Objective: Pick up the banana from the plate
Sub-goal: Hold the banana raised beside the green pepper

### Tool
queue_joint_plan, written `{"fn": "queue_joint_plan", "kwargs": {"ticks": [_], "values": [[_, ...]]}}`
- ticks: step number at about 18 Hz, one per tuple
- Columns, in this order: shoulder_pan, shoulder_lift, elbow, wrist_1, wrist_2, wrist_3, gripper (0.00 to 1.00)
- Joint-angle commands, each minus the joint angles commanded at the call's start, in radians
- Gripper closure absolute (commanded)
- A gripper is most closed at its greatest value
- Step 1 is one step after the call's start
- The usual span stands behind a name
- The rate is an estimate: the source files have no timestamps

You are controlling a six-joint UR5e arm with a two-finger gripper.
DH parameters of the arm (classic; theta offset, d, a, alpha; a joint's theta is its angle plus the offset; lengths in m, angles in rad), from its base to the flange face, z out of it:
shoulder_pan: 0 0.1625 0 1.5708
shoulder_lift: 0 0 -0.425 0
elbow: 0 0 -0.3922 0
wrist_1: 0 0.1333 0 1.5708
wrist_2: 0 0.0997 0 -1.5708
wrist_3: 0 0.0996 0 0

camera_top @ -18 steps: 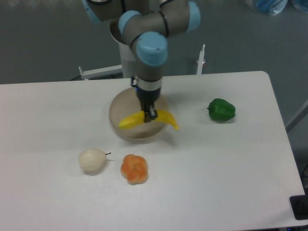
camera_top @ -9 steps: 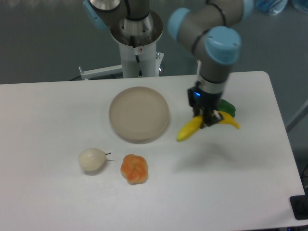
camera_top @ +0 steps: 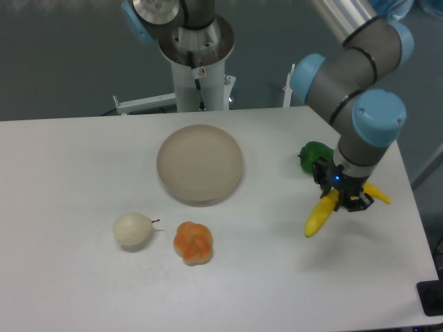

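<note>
The yellow banana hangs in my gripper, which is shut on its middle and holds it above the right part of the white table. One end points down-left, the other sticks out to the right. The round beige plate sits bare at the table's centre back, well to the left of the gripper.
A green pepper lies just behind and left of the gripper, partly hidden by the arm. A pale round fruit and an orange fruit lie in front of the plate. The table's right edge is close to the gripper.
The gripper carried the banana off the plate to the right, past the green pepper, and now holds it nearer the front right. The plate is left bare.
</note>
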Motion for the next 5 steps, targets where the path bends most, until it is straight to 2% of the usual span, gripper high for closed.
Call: {"fn": "queue_joint_plan", "kwargs": {"ticks": [5], "values": [[-0.005, -0.014, 0.006, 0.003, 0.02, 0.0, 0.9]]}}
